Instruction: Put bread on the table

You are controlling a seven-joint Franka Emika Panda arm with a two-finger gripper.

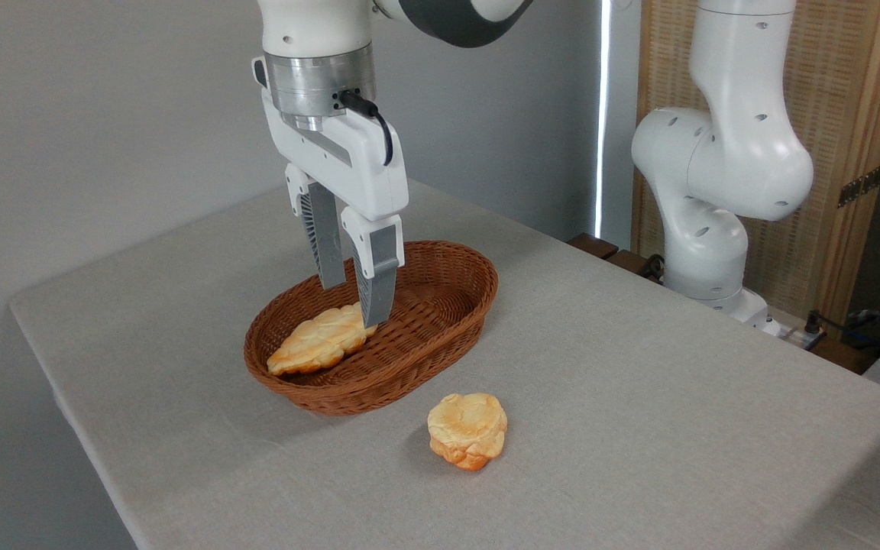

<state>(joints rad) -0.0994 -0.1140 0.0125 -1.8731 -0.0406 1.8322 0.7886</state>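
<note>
Where fingers (376, 294) part, bread (320, 340) below.

Bread (320, 340) lies in basket (440, 267) on table (638, 382); bun (468, 430) before basket.

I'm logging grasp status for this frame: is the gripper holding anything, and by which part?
Nothing is held. The gripper is open, its fingers poised over the right end of the bread, which lies in the basket.

We see the basket (440, 336) wall ringing the bread (318, 341). A bun (468, 429) sits at its 5 o'clock; the surface (638, 367) at 3 o'clock lies open.
</note>
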